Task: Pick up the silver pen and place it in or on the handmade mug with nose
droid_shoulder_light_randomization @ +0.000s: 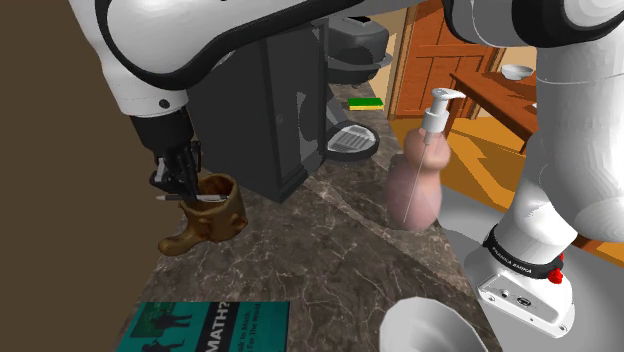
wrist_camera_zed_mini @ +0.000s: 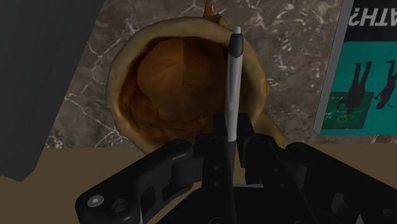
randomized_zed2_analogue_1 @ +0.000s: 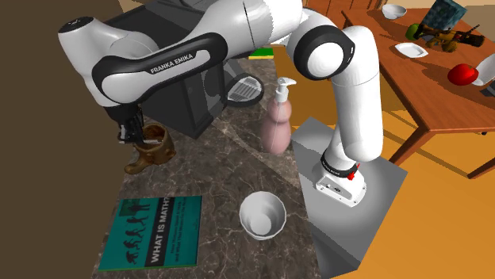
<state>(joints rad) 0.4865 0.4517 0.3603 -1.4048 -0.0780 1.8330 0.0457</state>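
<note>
The single pen is a slim, round, silver-grey stick with a darker band near its pale far end. The black jaws are closed tight on its lower part, so it is held. In the wrist view it juts out from them across the mouth of the mug. In the shoulder view the pen lies level at the mug's rim, at the left middle of the frame – whether it touches the rim I cannot tell. The one mug is glossy brown, lumpy and uneven, with a wavy lip, a hollow round belly and a knobbly foot sticking out at its base. It stands on a dark bench of brown stone with pale veins. Lower left in the shoulder view lies one flat teal book with black figures on it; its cover reads "WHAT IS MATH" in the second exterior view. Right of centre stands one pink, pear-shaped bottle with a white pump. One plain white bowl sits low in the middle of the second exterior view. A dark grey boxy coffee machine rises behind the mug. The white arm carries the words "FRANKA EMIKA".
</note>
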